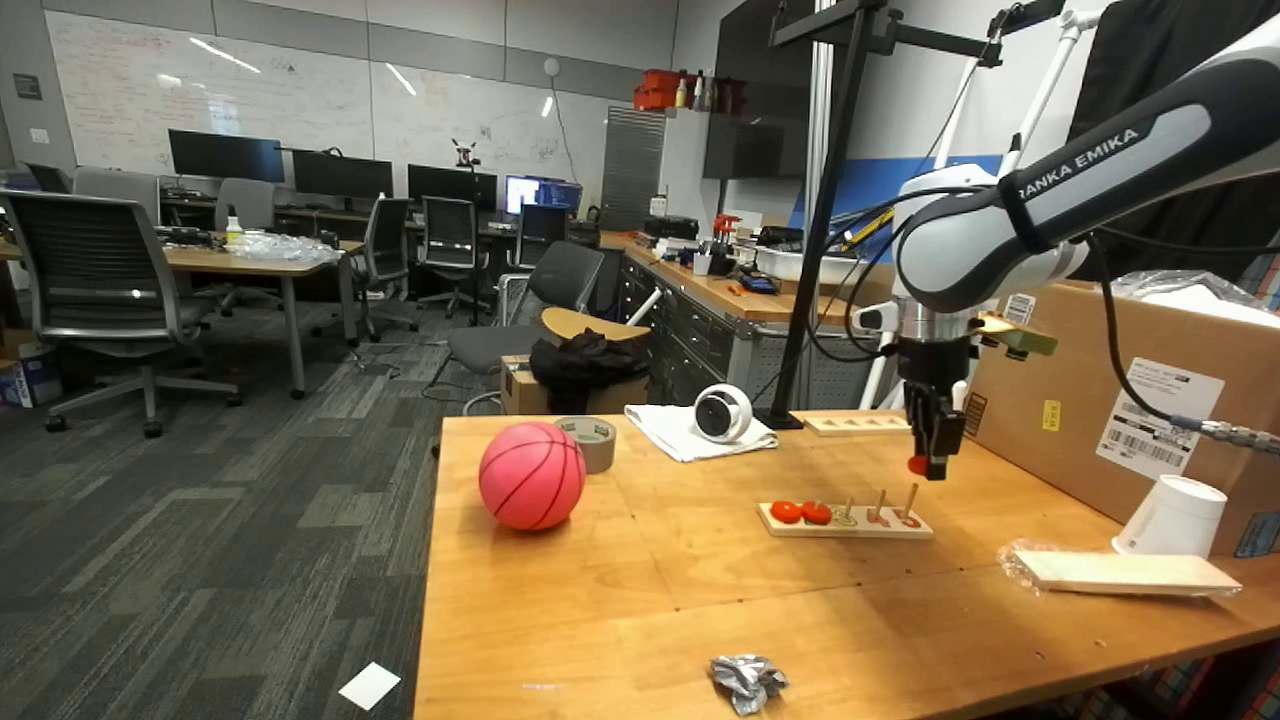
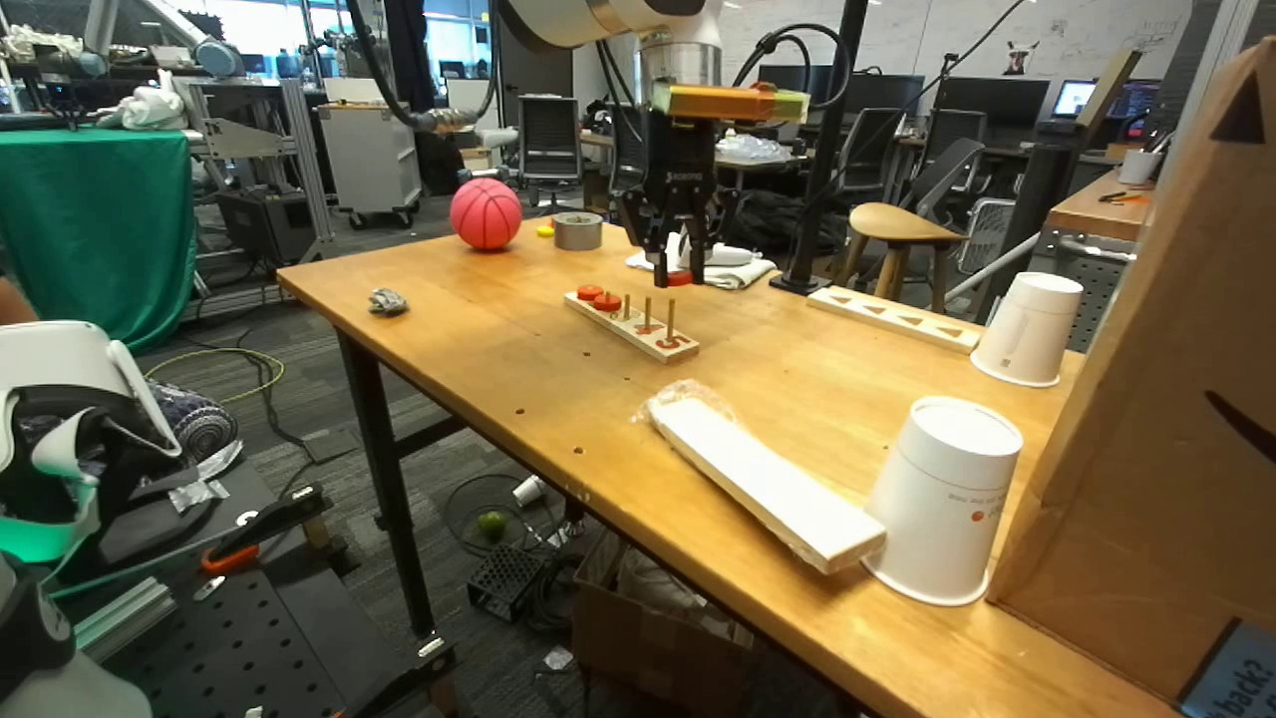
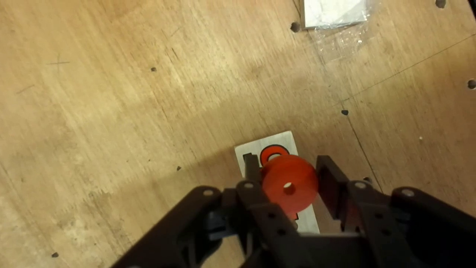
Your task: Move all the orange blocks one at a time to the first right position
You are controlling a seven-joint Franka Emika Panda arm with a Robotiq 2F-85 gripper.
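Observation:
My gripper point(image 1: 938, 462) is shut on a red-orange disc block point(image 1: 917, 465) with a centre hole. It holds the disc above the end of the small pale tray point(image 1: 850, 532) that has a printed red 5. That end's post point(image 1: 911, 499) is bare. In the wrist view, the held disc point(image 3: 290, 186) sits between the fingers point(image 3: 287, 163) and covers part of the tray end point(image 3: 266, 142). Two more orange blocks point(image 1: 786, 512) point(image 1: 817, 514) lie at the opposite end of the tray. The gripper point(image 2: 679, 271) and the tray point(image 2: 638, 339) also show in an exterior view.
A plastic-wrapped pale board point(image 2: 768, 479) and paper cups point(image 2: 942, 499) stand near a large cardboard box point(image 1: 1090, 390). A pink ball point(image 1: 532, 476), tape roll point(image 1: 595, 445), white cloth point(image 1: 665, 435), slotted wooden board point(image 2: 892, 317) and crumpled foil point(image 1: 748, 682) are on the table.

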